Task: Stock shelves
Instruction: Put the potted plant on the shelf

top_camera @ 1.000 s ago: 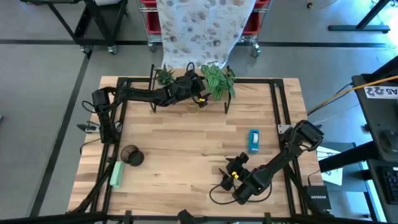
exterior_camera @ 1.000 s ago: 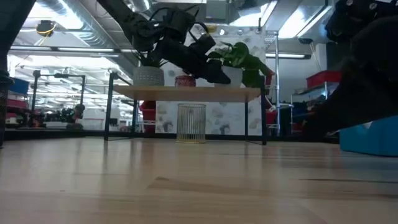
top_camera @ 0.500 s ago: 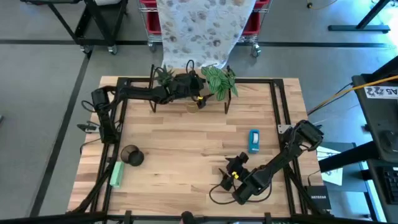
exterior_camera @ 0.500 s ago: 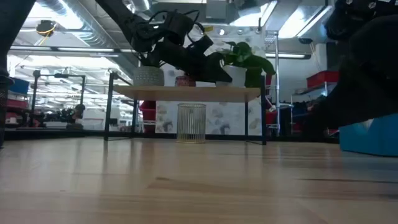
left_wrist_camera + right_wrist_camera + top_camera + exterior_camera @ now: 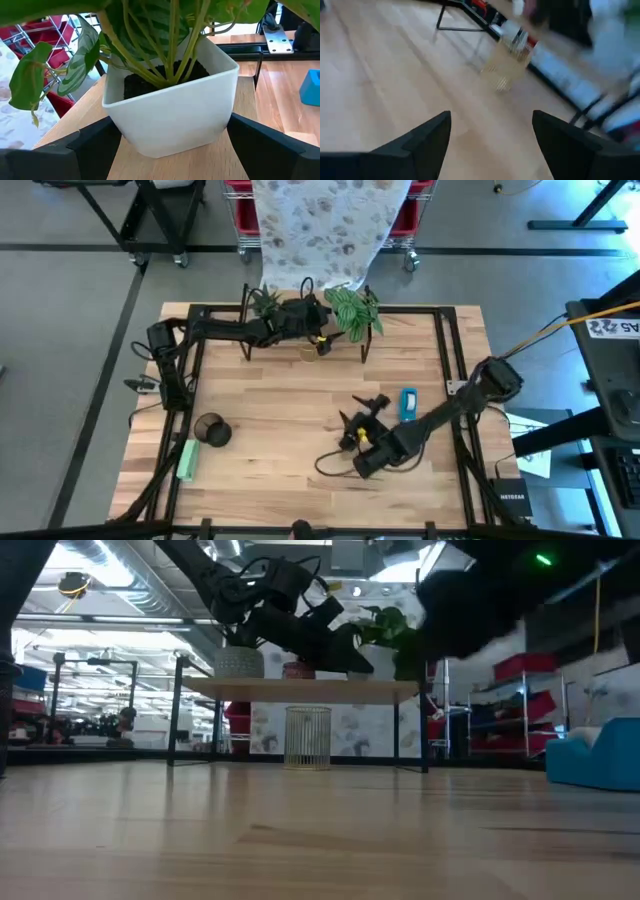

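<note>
- The right gripper (image 5: 360, 420) has swung from the lower right of the high view toward the middle of the table (image 5: 280, 410), while the left arm has barely stirred. I read this as the right arm setting out for its next item.
- Its fingers (image 5: 420, 137) are spread wide and hold nothing; the wrist view looks low across the wood toward a wire mesh cup (image 5: 507, 67) under the rack. The arm stretches in a long diagonal from its base at right.
- A blue box (image 5: 408, 404) lies just beside that gripper; a dark cup (image 5: 211, 429) and a green bar (image 5: 187, 459) sit well apart at lower left.
- Farther back, at the upper middle, the left arm carries the left gripper (image 5: 318, 323), which reaches over the plank.
- Its fingers (image 5: 90, 145) stand either side of the white plant pot (image 5: 172, 107) resting on the top plank; whether they press the pot or have released it, I cannot tell.
</note>
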Controlling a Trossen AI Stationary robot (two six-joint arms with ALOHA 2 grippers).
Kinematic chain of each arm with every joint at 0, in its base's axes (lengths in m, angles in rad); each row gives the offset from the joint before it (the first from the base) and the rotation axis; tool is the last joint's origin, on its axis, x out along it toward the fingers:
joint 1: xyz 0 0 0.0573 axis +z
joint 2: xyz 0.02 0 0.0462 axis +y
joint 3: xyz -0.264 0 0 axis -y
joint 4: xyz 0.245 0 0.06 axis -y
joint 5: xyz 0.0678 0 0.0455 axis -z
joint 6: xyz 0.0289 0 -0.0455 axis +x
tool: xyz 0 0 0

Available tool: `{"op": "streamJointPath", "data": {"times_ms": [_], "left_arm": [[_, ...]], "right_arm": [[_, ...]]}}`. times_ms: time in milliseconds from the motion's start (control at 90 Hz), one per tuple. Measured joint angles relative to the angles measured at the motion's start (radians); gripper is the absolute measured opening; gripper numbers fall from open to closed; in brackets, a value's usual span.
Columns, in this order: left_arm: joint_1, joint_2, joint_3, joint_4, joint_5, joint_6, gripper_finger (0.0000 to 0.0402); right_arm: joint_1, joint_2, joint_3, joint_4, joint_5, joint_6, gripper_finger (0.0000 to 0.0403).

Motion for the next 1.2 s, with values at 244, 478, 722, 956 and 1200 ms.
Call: {"op": "streamJointPath", "data": {"times_ms": [244,478,722,956,1200], "left_arm": [[-0.002,0.000,-0.001,0.000,-0.001,-0.002,0.0336],[-0.002,0.000,-0.001,0.000,-0.001,-0.009,0.0336],[-0.002,0.001,-0.001,0.001,-0.001,-0.006,0.0336],[-0.002,0.001,-0.001,0.010,-0.001,-0.001,0.0336],[-0.002,0.001,-0.001,0.003,-0.002,-0.002,0.0336]], "right_arm": [[-0.187,-0.238,0.058,-0.001,-0.309,-0.550,0.0266],[-0.476,-0.329,0.100,-0.001,-0.675,-0.788,0.0266],[-0.702,-0.328,0.118,-0.023,-0.906,-0.882,0.0266],[-0.796,-0.279,0.118,-0.033,-1.016,-0.951,0.0266],[-0.812,-0.256,0.123,0.008,-0.961,-0.998,0.0266]]}}
